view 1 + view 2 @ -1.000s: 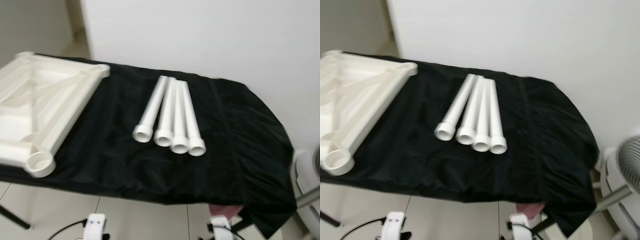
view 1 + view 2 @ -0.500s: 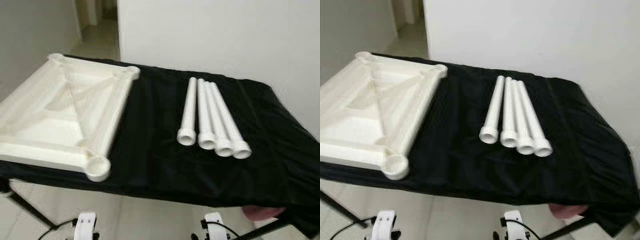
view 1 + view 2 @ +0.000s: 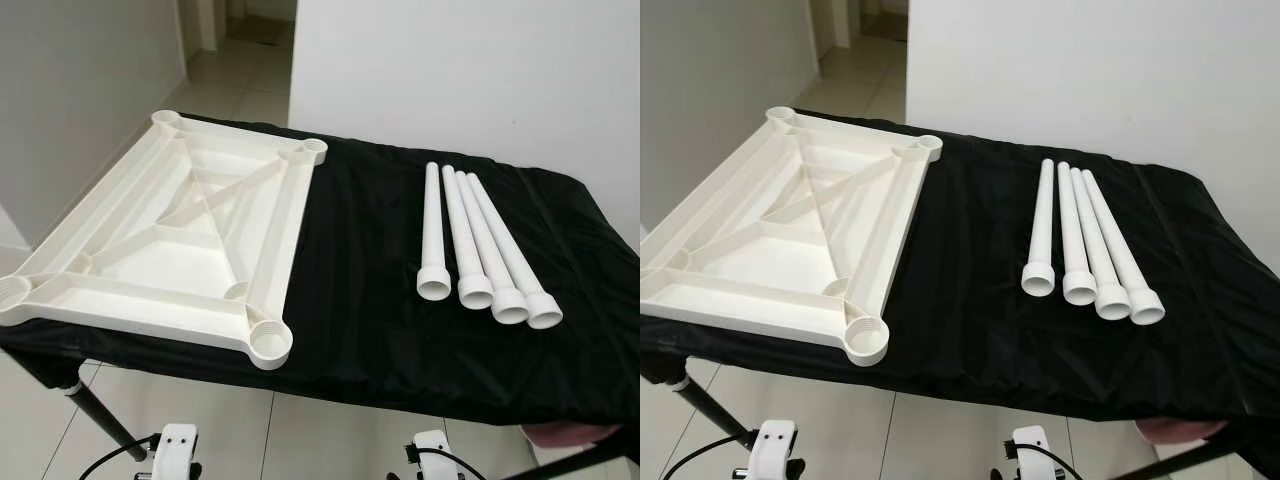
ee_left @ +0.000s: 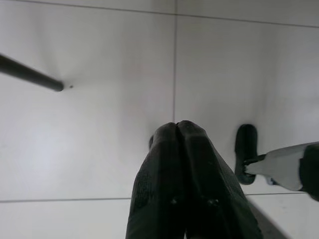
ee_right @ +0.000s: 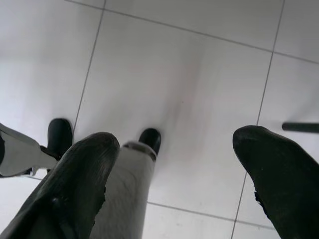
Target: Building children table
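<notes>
Jaws: left gripper is hanging pressed together, right gripper gaping wide over floor; legs, lengthwise away, are lying rightward, nearer it.

A plain home room: white tiled floor, bare white walls, hallway doorway.

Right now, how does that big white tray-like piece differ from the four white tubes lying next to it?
The tabletop is one broad, flat square panel with ribs and a round socket at each corner; the legs are four slim tubes, each flared at the near end. The tabletop lies on the robot's left, on the black cloth close to its near edge; the legs lie side by side on the right, also on it. Both are plain white plastic.
</notes>
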`<state>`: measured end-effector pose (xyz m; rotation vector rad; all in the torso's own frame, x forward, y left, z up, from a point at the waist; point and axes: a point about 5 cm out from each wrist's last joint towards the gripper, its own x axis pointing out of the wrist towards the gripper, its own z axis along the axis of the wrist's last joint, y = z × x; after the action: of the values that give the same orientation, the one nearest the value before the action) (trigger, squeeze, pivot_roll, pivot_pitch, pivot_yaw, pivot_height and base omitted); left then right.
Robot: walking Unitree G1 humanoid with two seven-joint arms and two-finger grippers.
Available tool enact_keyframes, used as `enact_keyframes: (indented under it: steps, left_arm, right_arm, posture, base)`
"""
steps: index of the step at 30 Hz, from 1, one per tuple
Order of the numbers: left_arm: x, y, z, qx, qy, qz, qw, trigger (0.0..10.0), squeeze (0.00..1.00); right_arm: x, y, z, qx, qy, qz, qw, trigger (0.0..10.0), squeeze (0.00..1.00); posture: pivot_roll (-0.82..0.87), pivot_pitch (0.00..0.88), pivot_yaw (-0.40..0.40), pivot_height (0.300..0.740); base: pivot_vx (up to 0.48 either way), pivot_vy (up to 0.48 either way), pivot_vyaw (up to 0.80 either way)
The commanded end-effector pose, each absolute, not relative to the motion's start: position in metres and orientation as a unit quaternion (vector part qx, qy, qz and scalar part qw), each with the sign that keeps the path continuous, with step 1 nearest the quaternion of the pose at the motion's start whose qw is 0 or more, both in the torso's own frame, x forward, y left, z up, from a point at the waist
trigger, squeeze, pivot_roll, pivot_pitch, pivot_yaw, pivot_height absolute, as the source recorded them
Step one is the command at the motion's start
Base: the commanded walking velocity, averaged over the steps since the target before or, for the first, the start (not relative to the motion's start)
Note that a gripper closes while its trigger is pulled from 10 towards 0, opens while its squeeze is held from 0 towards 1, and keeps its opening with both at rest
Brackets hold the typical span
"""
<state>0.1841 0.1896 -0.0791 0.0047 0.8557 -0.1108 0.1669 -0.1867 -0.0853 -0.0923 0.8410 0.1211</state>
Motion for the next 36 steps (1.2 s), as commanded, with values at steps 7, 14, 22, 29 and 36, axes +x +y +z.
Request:
enact_keyframes:
  steps: [7,14,22,29,36]
  left_arm:
    - [0.172,0.187,-0.086,-0.007,0.436,-0.059,0.898,10.0,0.00]
    - [0.169,0.186,-0.087,-0.017,0.438,-0.060,0.897,10.0,0.00]
    - [0.167,0.185,-0.087,-0.024,0.434,-0.068,0.898,10.0,0.00]
    - [0.164,0.187,-0.088,-0.020,0.437,-0.075,0.896,10.0,0.00]
    - [0.164,0.189,-0.087,-0.024,0.434,-0.079,0.897,10.0,0.00]
  right_arm:
    - [0.154,-0.196,-0.090,-0.047,0.429,0.048,0.901,10.0,0.00]
    - [0.148,-0.198,-0.092,-0.045,0.439,0.042,0.896,10.0,0.00]
    - [0.142,-0.197,-0.095,-0.041,0.448,0.036,0.892,10.0,0.00]
    - [0.137,-0.194,-0.097,-0.037,0.450,0.033,0.892,10.0,0.00]
    - [0.139,-0.197,-0.094,-0.008,0.427,0.011,0.904,10.0,0.00]
  posture:
    - [0.02,0.000,-0.072,0.740]
    - [0.00,0.000,-0.066,0.740]
    - [-0.01,0.000,-0.054,0.740]
    - [-0.02,0.000,-0.038,0.740]
    - [-0.04,0.000,-0.027,0.740]
  base:
    - [0.000,0.000,0.00]
    - [0.000,0.000,0.00]
    - [0.000,0.000,0.00]
    - [0.000,0.000,0.00]
    - [0.000,0.000,0.00]
